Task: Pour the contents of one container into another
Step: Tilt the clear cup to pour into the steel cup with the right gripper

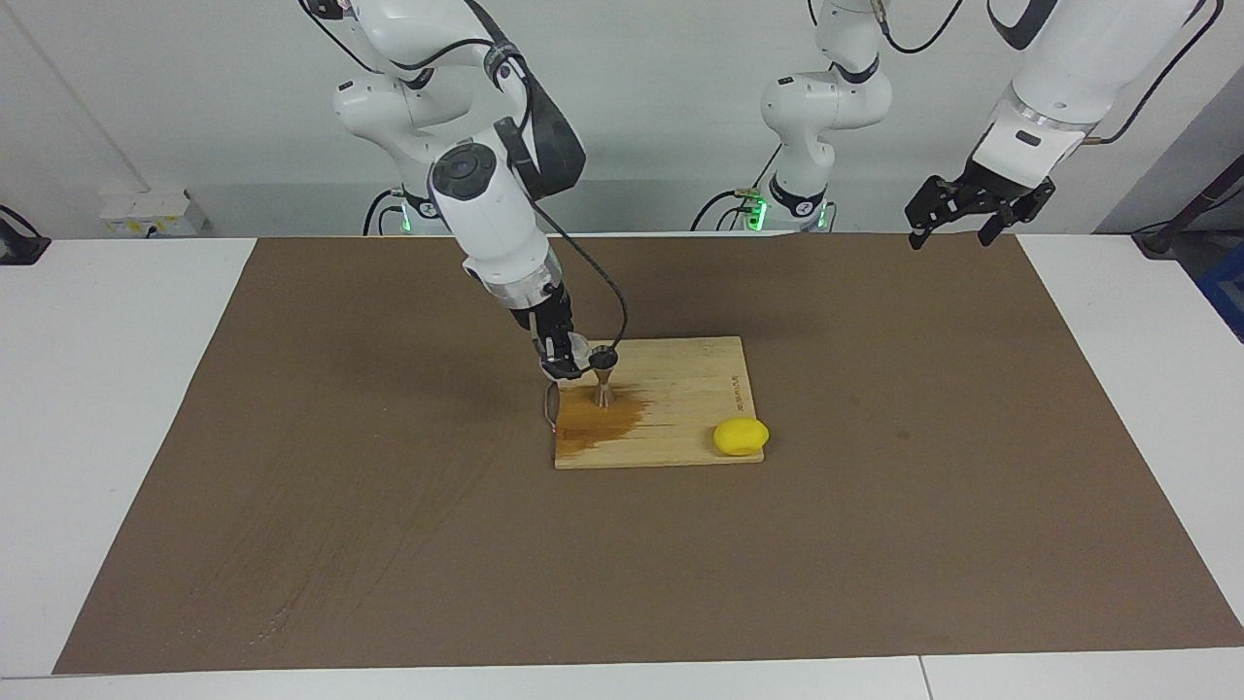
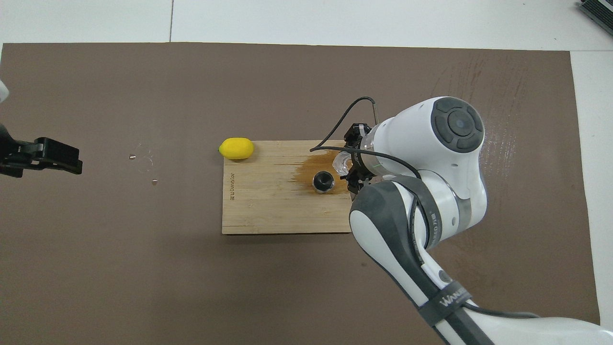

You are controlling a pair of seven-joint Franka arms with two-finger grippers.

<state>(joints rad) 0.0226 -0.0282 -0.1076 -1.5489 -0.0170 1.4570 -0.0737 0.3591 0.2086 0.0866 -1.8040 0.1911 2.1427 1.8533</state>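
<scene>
Pouring stage: the right gripper [image 1: 571, 362], just left of centre in the facing view, is clamped on the clear plastic cup [image 2: 343, 163] and holds it tipped beside the mouth of the steel jigger [image 1: 604, 374].
Jigger: upright on the wooden cutting board [image 1: 680, 428], near the board's left edge in the facing view, standing in a dark stain [image 1: 593, 420].
Left gripper: the left gripper [image 1: 975, 201] hangs with its jaws spread and nothing in them at the upper right of the facing view, waiting.
Bystander: a yellow lemon [image 1: 741, 436] rests at the board's lower right corner in the facing view.
Risk, aim: the jigger's mouth is narrow; if the cup's lip sits off its rim, the pour likely lands on the board.
Risk, contact: the jigger looks top-heavy on a small foot; a nudge from the cup or gripper could topple it.
Risk, rate: tipping quickly could overshoot the cone.
</scene>
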